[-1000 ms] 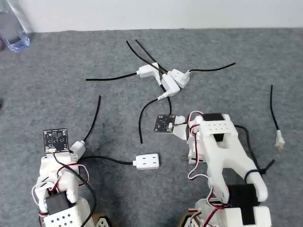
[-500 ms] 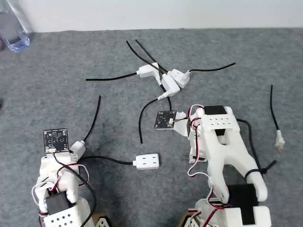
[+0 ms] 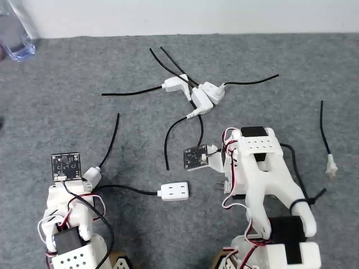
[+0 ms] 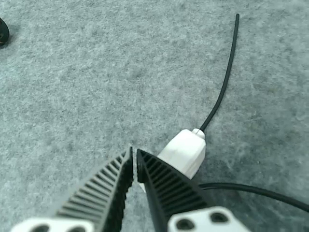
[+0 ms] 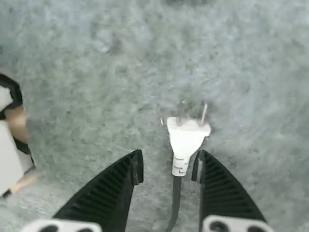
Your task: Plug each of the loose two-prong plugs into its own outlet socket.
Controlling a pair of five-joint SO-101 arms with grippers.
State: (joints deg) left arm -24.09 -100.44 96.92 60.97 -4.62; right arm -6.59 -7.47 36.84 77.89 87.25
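We see the right gripper [image 5: 167,162] low over the grey carpet [image 5: 96,72], fingers partly open w/ nothing clamped. A white two-prong plug [image 5: 187,135] lies flat btwn them, prongs pointing away from the arm. The left gripper [image 4: 134,153] has its fingers pressed all but together, empty. A white outlet socket lies just beside one finger, its black cord [image 4: 223,82] trailing off. From above, a white outlet strip [image 3: 174,191] lies btwn the two arms. A tangle of plugs & sockets [image 3: 202,95] sits farther back, and another loose plug [image 3: 331,166] lies far right.
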